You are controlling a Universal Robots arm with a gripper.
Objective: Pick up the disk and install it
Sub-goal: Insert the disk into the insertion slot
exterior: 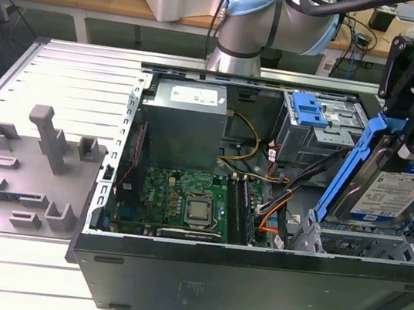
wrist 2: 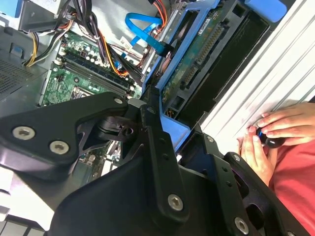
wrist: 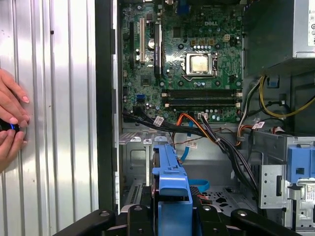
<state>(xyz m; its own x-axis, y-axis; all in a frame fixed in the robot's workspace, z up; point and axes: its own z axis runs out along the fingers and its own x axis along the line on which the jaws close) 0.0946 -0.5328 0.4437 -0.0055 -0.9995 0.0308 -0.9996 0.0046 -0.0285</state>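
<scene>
The disk (exterior: 398, 191), a silver drive with a white-and-blue label in a blue plastic bracket (exterior: 345, 172), hangs tilted over the front right corner of the open computer case (exterior: 250, 286). My gripper (exterior: 409, 142) is shut on the disk's upper end. The lower end sits just above the metal drive bay (exterior: 369, 243). In the second wrist view the disk's green circuit side (wrist 2: 194, 59) runs away from my fingers (wrist 2: 158, 142). The first wrist view has the bracket (wrist: 170, 179) held edge-on between my gripper (wrist: 170, 219) jaws, above the bay floor.
Inside the case are a grey power supply (exterior: 185, 117), the motherboard (exterior: 185, 198), loose cables (exterior: 279, 193) and a grey cage with a blue latch (exterior: 313, 112). A grey moulded fixture (exterior: 35, 157) lies at the exterior view's left. A person's hands (wrist 2: 273, 130) rest beside the case.
</scene>
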